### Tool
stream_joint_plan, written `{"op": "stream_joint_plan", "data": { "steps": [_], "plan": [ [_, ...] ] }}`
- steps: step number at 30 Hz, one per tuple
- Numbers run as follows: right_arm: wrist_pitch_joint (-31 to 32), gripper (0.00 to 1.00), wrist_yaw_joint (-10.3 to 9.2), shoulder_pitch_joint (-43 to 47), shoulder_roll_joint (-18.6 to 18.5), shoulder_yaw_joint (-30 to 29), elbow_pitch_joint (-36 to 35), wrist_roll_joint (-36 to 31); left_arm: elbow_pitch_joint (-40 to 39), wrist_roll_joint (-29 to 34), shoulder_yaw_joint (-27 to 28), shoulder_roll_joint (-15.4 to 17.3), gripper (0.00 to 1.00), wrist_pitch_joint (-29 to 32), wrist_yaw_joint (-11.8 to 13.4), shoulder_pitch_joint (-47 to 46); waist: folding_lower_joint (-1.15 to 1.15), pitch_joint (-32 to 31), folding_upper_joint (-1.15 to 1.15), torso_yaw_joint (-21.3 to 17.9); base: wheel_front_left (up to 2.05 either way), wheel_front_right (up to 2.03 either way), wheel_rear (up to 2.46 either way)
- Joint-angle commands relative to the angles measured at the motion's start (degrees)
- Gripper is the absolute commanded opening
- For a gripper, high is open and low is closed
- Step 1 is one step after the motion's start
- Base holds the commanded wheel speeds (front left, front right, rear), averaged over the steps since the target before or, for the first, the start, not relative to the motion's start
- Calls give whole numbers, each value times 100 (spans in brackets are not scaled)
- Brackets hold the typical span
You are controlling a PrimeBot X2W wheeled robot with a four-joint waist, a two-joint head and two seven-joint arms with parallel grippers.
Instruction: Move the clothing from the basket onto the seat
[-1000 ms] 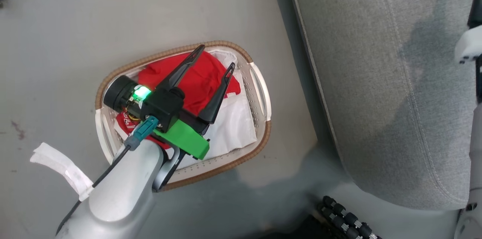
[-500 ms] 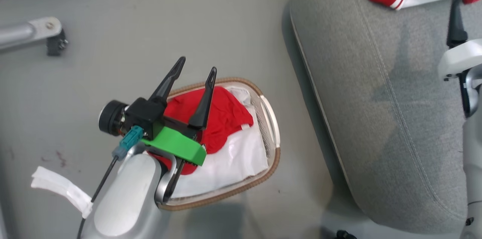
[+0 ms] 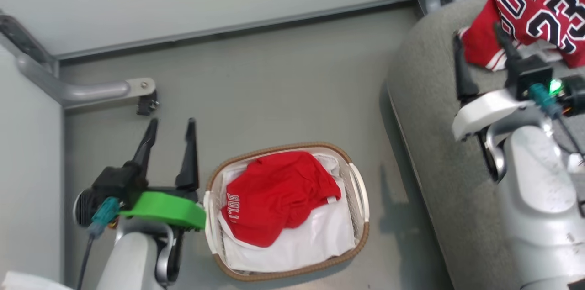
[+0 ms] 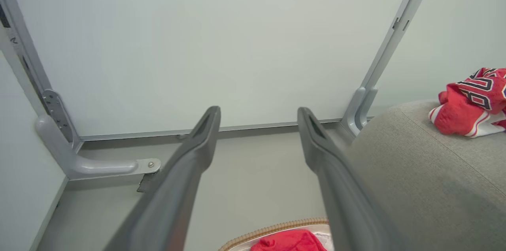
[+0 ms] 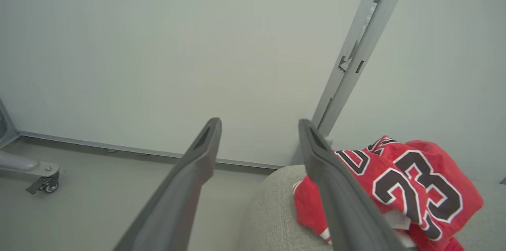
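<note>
so the left end effector sat just left of the basket, fingers spread wide with nothing between them, pointing off at the wall rather than down into it. my guess is it was parked clear of the rim so the way in was open. the right end effector was well off to the basket's right and further back, also wide and empty, over the seat right by the "23" jersey. that one lay crumpled on the cushion with nothing gripping it, so that half looked done. the other red piece lay bunched inside the basket on the white liner, so it was the one left to fetch

hard to make out: a fold ate the end of its lettering, whatever was under it was hidden, the "23" jersey ran off the frame edge, and I couldn't tell if a right finger brushed it
</note>
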Motion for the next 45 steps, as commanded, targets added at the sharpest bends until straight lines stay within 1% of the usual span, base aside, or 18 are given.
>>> {"op": "stream_joint_plan", "data": {
  "steps": [1,4,7,8,12,16,20,27,45],
  "plan": [
    [-13,100,-8,230,43,62,-37,63,-25,65,136,-30,100,-5,18,163,1,-434,0,358,0,0,0],
    [-14,100,-8,548,162,234,-124,236,-39,139,444,-51,100,-5,19,393,1,-540,0,383,0,0,0],
    [-13,100,-8,858,202,358,-224,388,-51,165,667,-64,100,-5,12,590,1,-623,0,396,0,0,0],
    [-14,100,-8,979,210,418,-262,553,-41,178,726,-69,100,-5,8,668,1,-644,0,406,0,0,0],
    [-14,100,-8,1374,213,554,-429,1057,27,229,829,-87,100,-5,-8,880,1,-710,0,454,0,0,0],
    [-13,100,-8,1747,218,477,-642,1282,71,142,830,-94,100,-5,-18,1018,1,-778,0,532,0,0,0],
    [-13,100,-8,2081,219,470,-832,1296,83,37,760,-96,100,-5,-24,1122,1,-825,0,571,0,0,0],
    [-13,100,-8,2496,220,395,-1012,1527,97,-56,651,-97,100,-5,-27,1232,1,-898,0,608,0,0,0],
    [-14,100,-8,2509,219,468,-973,1519,82,-34,617,-97,100,-5,-23,1158,1,-861,0,583,0,0,0]
  ]
}}
